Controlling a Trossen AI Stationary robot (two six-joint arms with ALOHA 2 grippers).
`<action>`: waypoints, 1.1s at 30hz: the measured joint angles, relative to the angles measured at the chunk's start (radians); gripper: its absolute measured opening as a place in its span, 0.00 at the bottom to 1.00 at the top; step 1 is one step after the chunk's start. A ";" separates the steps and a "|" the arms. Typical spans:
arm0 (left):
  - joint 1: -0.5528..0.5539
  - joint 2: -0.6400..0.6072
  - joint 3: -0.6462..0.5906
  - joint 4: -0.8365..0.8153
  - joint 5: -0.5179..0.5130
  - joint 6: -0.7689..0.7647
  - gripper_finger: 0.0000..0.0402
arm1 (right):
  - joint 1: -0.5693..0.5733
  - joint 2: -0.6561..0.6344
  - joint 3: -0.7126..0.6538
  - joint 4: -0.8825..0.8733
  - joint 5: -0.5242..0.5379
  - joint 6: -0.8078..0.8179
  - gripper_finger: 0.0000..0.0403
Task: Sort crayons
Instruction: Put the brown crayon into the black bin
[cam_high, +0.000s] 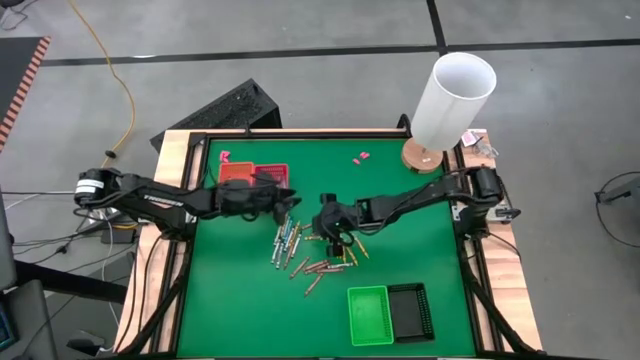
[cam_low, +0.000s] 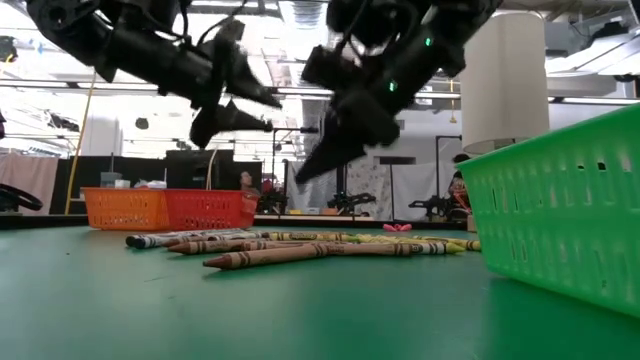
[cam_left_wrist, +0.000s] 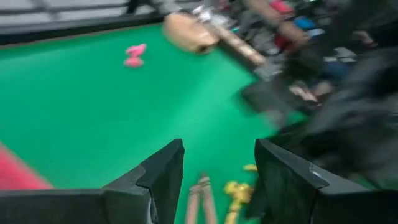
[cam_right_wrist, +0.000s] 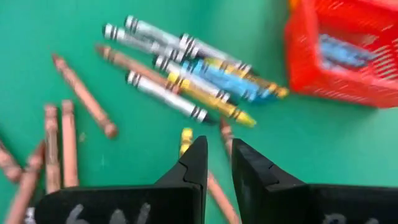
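From above, your left pincer (cam_high: 287, 200) hovered beside the red tray (cam_high: 255, 174), fingers wide and empty. Crayons (cam_high: 305, 252) lay scattered below that tray. In its wrist view, your right pincer (cam_right_wrist: 217, 163) stood narrow, holding nothing, above them.

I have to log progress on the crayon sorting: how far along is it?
Early. Done: blue crayons lie in the red tray. In hand: nothing; left gripper open, empty. Left: the loose pile on the mat; the green tray looks empty.
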 joint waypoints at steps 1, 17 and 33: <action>-0.004 -0.003 0.002 0.017 0.014 0.012 0.47 | -0.003 0.019 0.000 0.021 -0.004 -0.018 0.17; -0.114 -0.146 0.002 0.019 0.048 0.112 0.47 | -0.081 0.098 0.000 0.060 -0.082 -0.123 0.17; -0.127 -0.170 0.002 0.006 0.024 0.135 0.47 | -0.151 0.101 0.000 0.057 -0.273 -0.170 0.17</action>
